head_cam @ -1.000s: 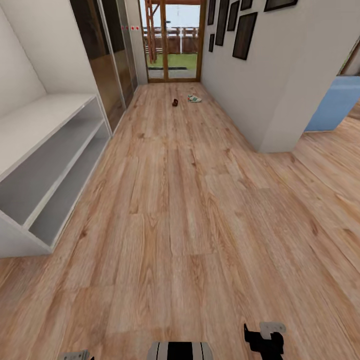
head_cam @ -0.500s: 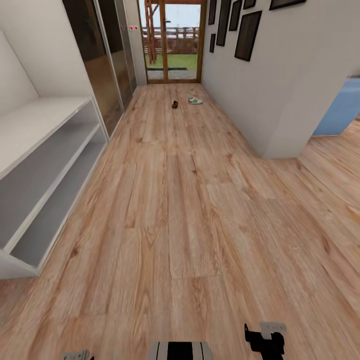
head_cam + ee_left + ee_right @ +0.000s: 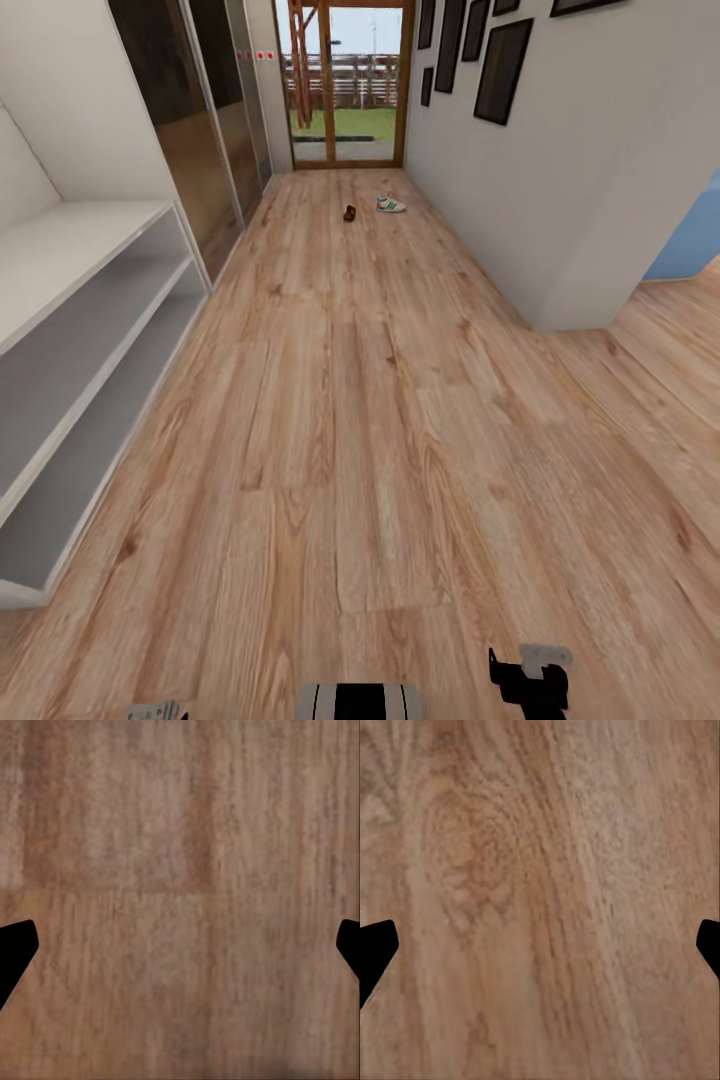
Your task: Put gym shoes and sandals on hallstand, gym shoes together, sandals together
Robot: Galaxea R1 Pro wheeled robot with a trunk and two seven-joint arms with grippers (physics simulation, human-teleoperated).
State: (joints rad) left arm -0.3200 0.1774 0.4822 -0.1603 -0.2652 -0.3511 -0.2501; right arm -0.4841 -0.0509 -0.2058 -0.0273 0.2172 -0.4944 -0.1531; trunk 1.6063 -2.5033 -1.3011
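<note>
Far down the corridor floor (image 3: 380,420), one white gym shoe (image 3: 390,205) with green stripes lies near the glass door. A dark brown sandal (image 3: 350,212) lies just left of it. The pale grey hallstand (image 3: 70,330) with two open shelf tiers stands along the left wall, nothing on it. My right gripper (image 3: 528,678) hangs low at the bottom edge of the head view. In its wrist view the right gripper (image 3: 540,952) is open over bare planks. The left gripper (image 3: 180,952) is open too, above bare floor. The other shoe and sandal are out of view.
Dark sliding wardrobe doors (image 3: 190,130) line the left wall beyond the rack. A white wall (image 3: 560,180) with black picture frames juts in at the right, ending in a corner. A glass door (image 3: 345,80) closes the far end. A blue unit (image 3: 695,250) shows at right.
The whole view has shifted: the rack has slid leftward and nearer, and the wall corner has moved right, so the camera has moved forward along the corridor. The shoes lie where they were.
</note>
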